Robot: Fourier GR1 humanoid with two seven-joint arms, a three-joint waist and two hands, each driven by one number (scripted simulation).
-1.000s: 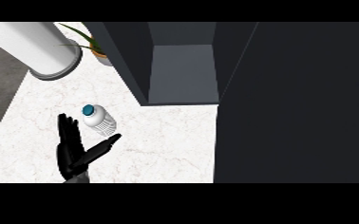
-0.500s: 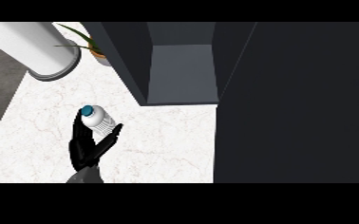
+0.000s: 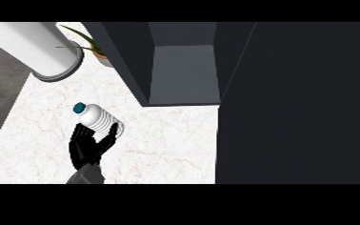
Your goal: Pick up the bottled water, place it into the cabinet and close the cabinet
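Observation:
The bottled water (image 3: 96, 117), white with ribbed sides and a teal cap, stands tilted to the upper left over the white marble counter (image 3: 169, 143) at the left. My left hand (image 3: 87, 146) is under and behind its base, with the thumb (image 3: 109, 134) up its right side and the fingers curled at its left. The dark cabinet (image 3: 184, 71) is open at the back, its grey inside bare. Its dark door (image 3: 288, 105) swings out along the right. My right hand does not show.
A white cylinder (image 3: 38, 47) lies at the back left. A small potted plant (image 3: 90, 47) stands beside the cabinet's left wall. The counter's left edge runs close to the cylinder.
My left hand moved right to the bottle and closed round its base. The bottle's cap has shifted left and the bottle now leans.

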